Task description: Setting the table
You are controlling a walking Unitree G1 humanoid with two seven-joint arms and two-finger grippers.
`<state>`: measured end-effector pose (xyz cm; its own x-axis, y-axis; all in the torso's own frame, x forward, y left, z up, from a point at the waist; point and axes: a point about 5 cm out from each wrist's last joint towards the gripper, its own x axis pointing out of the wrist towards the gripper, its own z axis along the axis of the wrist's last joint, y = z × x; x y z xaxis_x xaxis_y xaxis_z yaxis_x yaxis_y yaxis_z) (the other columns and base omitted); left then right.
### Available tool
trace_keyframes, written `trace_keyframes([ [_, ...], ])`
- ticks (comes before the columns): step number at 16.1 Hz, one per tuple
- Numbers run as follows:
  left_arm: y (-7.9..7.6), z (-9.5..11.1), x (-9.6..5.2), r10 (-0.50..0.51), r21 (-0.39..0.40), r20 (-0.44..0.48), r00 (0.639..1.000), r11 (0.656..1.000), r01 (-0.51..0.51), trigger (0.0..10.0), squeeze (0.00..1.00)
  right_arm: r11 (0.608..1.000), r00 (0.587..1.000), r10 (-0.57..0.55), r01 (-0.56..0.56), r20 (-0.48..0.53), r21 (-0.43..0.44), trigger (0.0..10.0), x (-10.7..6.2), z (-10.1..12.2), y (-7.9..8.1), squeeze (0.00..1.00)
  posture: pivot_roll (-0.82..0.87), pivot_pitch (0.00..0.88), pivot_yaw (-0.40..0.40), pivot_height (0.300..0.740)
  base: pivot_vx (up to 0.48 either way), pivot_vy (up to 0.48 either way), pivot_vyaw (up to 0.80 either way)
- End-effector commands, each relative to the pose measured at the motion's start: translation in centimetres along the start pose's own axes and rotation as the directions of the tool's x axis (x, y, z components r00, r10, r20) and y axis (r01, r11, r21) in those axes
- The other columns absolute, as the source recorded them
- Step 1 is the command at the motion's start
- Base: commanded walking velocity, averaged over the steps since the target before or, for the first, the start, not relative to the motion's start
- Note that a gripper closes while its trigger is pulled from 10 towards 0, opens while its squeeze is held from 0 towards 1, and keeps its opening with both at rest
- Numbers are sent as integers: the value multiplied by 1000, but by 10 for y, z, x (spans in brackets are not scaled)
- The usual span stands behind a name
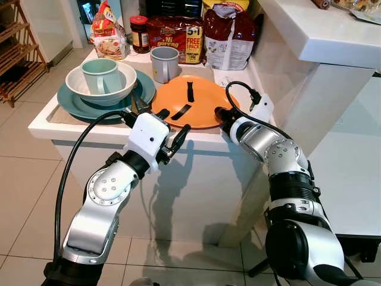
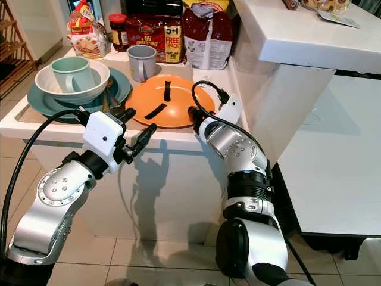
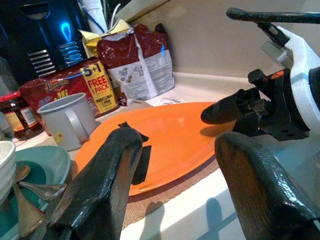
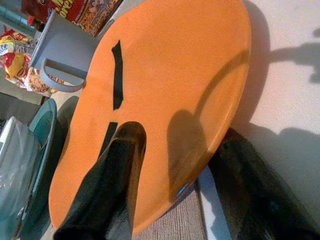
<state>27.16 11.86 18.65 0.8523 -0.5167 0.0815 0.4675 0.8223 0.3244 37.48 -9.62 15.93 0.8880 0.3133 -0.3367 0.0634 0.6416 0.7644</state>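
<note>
An orange plate [image 1: 196,98] with two black tape strips lies on a brown mat [image 3: 165,202] at the front of the white counter [image 1: 41,122]. My right gripper [image 1: 221,117] is at the plate's right edge, open. One of its fingers [image 4: 117,165] rests over the plate's top and the other sits outside the rim. My left gripper [image 1: 172,127] hovers open just off the counter's front edge, near the plate's front left, holding nothing.
Left of the orange plate a teal plate [image 1: 74,106] carries a white bowl [image 1: 127,76] with a teal mug [image 1: 101,74], and spoons [image 3: 35,190] lie on it. A grey mug [image 1: 164,62], a jar [image 1: 140,33] and food packs [image 1: 178,36] stand behind. A higher white counter [image 1: 321,30] rises on the right.
</note>
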Motion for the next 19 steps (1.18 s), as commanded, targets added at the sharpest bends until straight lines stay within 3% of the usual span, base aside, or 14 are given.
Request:
trace_keyframes([
  [1,-4,1,2,-24,-2,1,1000,1000,24,10000,0,1000,1000,-23,24,-15,17,0,-2,-3,-9,0,159,3,-60,740,0,0,0],
  [15,-4,2,3,-28,1,5,1000,1000,28,10000,0,997,999,-39,38,13,62,0,-15,1,-22,0,156,0,-54,740,0,0,0],
  [18,-4,2,2,-30,1,7,1000,1000,30,10000,0,997,999,-26,23,40,67,0,-27,8,-21,0,149,0,-49,740,0,0,0],
  [19,-5,2,1,-26,-3,10,1000,1000,26,10000,0,998,998,-21,16,68,64,0,-41,14,-23,0,145,0,-52,740,0,0,0],
])
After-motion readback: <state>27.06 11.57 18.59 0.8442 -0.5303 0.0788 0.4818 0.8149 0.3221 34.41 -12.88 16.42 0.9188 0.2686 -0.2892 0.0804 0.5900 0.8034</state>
